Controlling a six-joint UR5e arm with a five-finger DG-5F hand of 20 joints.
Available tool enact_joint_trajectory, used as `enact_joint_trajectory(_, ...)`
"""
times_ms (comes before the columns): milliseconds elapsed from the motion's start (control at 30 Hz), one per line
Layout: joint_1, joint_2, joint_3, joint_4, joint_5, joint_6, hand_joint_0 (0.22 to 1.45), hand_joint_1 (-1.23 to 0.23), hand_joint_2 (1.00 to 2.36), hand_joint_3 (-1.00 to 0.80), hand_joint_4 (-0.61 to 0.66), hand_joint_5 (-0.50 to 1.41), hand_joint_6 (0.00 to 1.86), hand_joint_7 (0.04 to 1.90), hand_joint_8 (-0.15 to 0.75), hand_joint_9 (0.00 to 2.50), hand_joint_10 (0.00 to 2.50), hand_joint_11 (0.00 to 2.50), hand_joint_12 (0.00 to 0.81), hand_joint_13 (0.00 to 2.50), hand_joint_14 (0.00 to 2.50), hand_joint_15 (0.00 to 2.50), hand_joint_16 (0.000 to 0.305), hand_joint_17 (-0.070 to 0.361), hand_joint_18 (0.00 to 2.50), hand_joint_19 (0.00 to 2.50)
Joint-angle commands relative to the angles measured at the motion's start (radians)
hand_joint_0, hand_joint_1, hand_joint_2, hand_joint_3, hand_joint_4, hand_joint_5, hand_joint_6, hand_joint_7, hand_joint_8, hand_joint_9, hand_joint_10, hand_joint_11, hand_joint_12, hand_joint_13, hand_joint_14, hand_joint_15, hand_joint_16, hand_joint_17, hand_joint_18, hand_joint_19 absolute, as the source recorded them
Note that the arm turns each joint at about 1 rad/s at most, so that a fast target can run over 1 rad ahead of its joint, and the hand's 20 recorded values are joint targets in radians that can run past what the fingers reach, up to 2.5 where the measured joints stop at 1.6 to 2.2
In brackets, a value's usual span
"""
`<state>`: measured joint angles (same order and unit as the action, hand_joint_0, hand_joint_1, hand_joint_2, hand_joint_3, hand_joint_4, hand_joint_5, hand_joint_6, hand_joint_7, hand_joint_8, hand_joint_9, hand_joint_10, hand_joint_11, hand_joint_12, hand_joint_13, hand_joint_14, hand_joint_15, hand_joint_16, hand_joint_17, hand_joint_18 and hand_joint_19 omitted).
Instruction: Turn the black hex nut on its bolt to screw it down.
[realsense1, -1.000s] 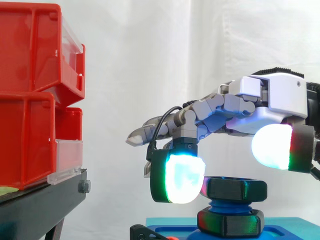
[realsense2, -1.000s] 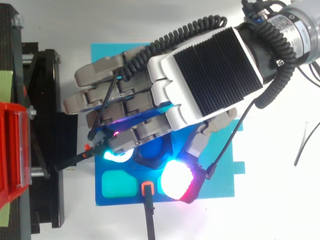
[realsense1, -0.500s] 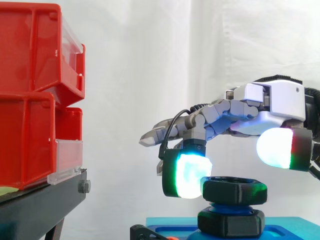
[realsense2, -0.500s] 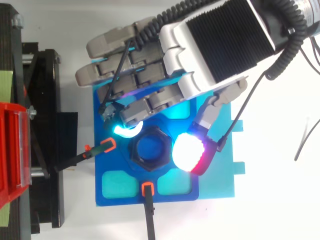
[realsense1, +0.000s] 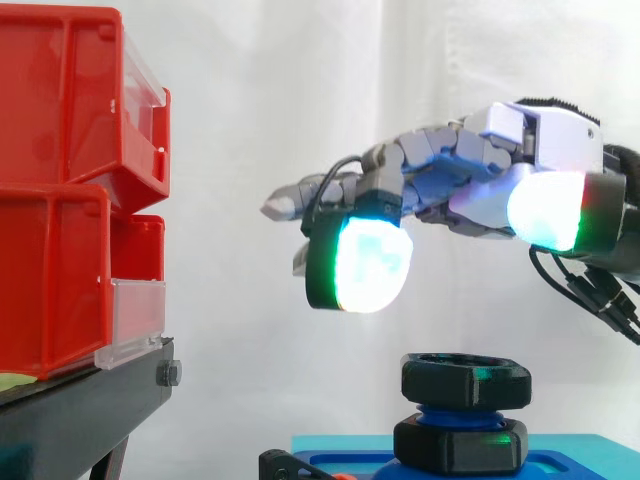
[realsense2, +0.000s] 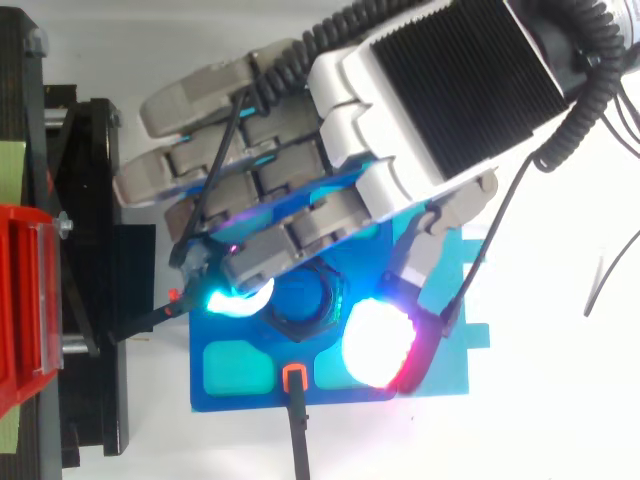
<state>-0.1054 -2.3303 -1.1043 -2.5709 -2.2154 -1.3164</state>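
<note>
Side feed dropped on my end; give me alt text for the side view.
The robot hand hovers open above the black hex nut, clear of it. The nut sits on a blue bolt above a second black nut on a blue base; red bins stand at left on a black stand.

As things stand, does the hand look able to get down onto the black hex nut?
Probably yes. The hand hovers open above the black hex nut with only air between. From above, its pads sit either side of the nut, so a straight drop looks unobstructed.
</note>
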Motion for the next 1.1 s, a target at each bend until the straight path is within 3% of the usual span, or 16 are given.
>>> enact_joint_trajectory(0,0.019,0.000,0.001,0.025,0.020,0.005,0.43,-0.26,1.00,-0.50,0.14,-0.16,0.67,1.01,0.216,0.59,0.01,0.25,0.143,0.35,0.00,0.11,0.013,0.030,0.00,0.30)
enact_joint_trajectory(133,0.038,-0.001,0.000,0.037,0.034,0.005,0.43,-0.26,1.00,-0.50,0.14,-0.16,0.66,1.03,0.216,0.59,0.01,0.25,0.143,0.35,0.00,0.11,0.014,0.030,0.00,0.31)
enact_joint_trajectory(367,0.056,-0.004,0.000,0.029,0.059,0.000,0.43,-0.26,1.00,-0.50,0.14,-0.16,0.65,1.04,0.215,0.60,0.01,0.26,0.142,0.35,0.00,0.11,0.014,0.030,0.00,0.31)
enact_joint_trajectory(533,0.076,-0.006,0.000,-0.009,0.085,0.000,0.43,-0.27,1.00,-0.50,0.14,-0.15,0.64,1.06,0.215,0.60,0.01,0.25,0.141,0.35,0.00,0.11,0.013,0.030,0.00,0.31)
enact_joint_trajectory(1067,0.090,-0.032,0.000,-0.015,0.089,0.003,0.43,-0.27,1.00,-0.50,0.14,-0.16,0.69,1.02,0.216,0.60,0.01,0.26,0.141,0.36,0.00,0.11,0.013,0.030,0.00,0.30)
